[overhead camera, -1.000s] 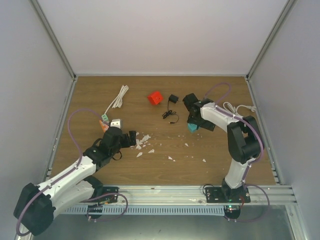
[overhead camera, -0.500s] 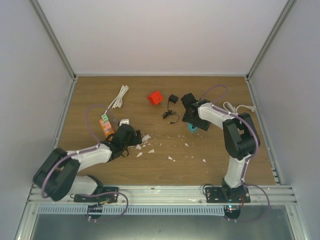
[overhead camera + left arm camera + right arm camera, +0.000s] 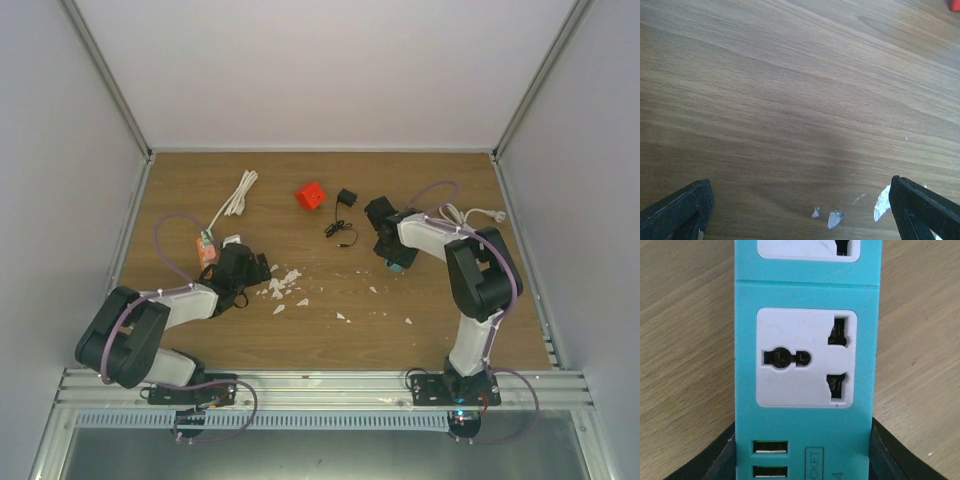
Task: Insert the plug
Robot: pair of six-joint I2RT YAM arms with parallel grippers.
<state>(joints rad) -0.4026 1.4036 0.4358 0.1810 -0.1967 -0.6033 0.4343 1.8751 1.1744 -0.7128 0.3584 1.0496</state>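
A teal power strip with white sockets and USB ports lies on the wooden table. My right gripper is shut on its near end, one black finger pressed against each long side. From above, only a corner of the strip shows under the right gripper. The black plug with its thin cable lies free just left of that gripper. My left gripper is open and holds nothing, low over bare wood and white chips; from above the left gripper sits at the left.
An orange power strip lies beside the left arm, with a coiled white cable behind it. A red block sits at the back centre. White chips are scattered mid-table. A white cord trails at the right.
The right gripper has closed its fingers onto the teal power strip. The left arm has come down toward the table, staying open.
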